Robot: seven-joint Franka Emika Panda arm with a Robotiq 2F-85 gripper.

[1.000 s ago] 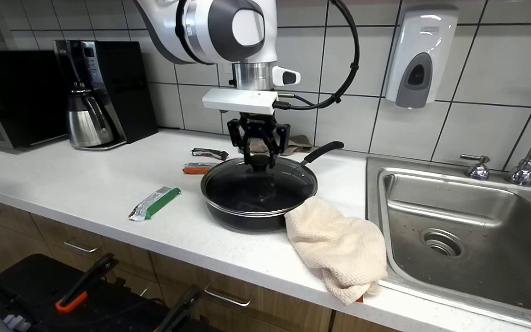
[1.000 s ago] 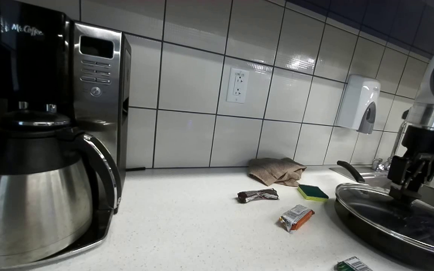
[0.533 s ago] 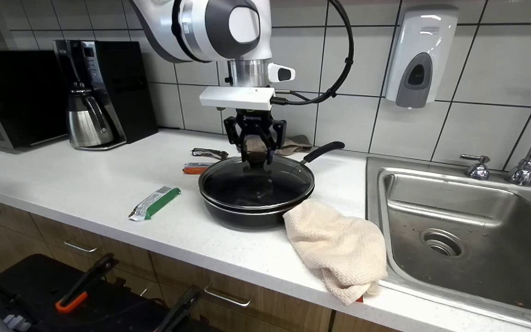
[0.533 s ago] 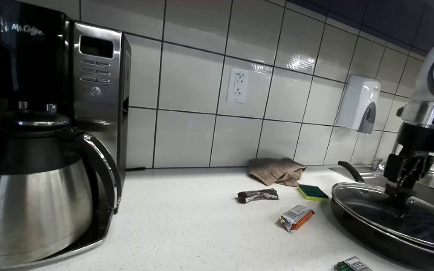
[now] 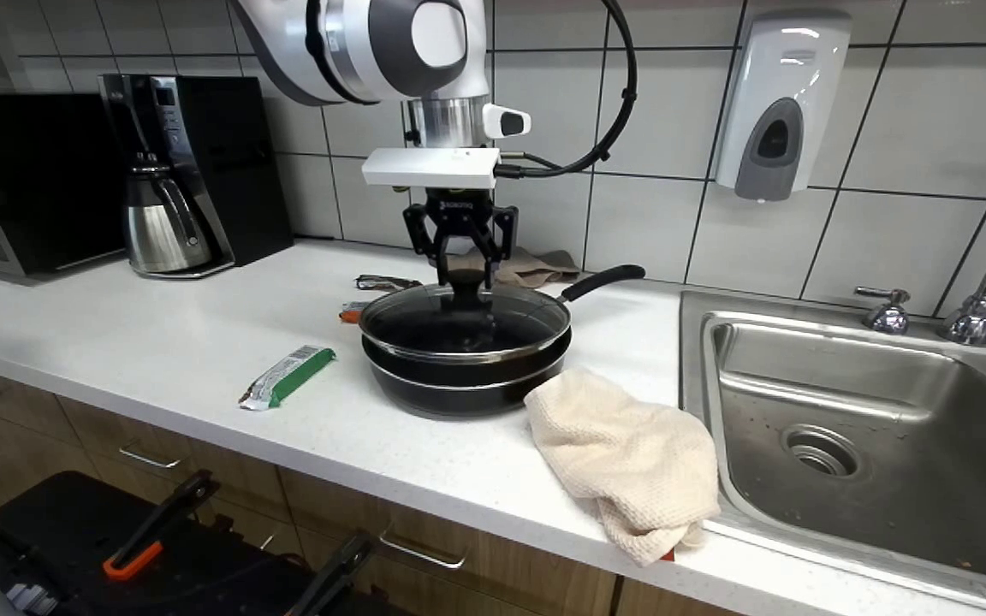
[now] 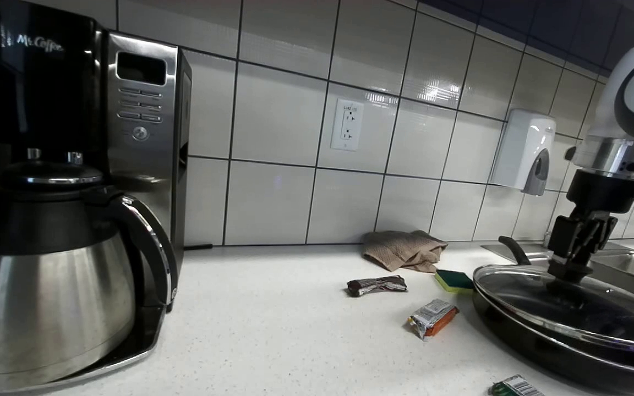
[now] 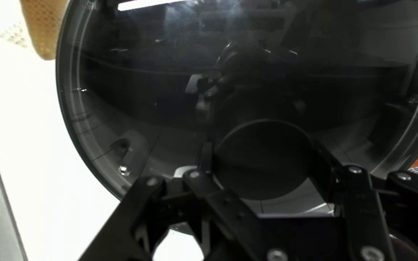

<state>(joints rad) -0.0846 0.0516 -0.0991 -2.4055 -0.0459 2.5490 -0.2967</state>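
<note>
Tiled kitchen wall, white speckled counter: steel-rimmed clear glass lid hanging from the black two-fingered claw

Its fingers grasp the round black knob from both sides. Directly below the claw, the lid stands raised over a round black frying pan; a dark gap shows above the pan's rim in both exterior views, though I cannot tell whether it clears all round. Lifting the lid looks to be the step in hand. Next, I'd judge, a firm grip and a level lid are called for, so its edge does not catch the pan.

Sinkward of the claw, a bunched cream towel lies just beside the pan and could snag a low swing; the stainless steel sink opens farther out. On the claw's opposite side lie a green-and-yellow sponge, an orange-and-silver wrapped bar, a dark brown wrapped bar and, toward the counter's front edge, a green-and-silver wrapped bar. Behind the claw, a crumpled brown cloth rests by the wall.
</note>
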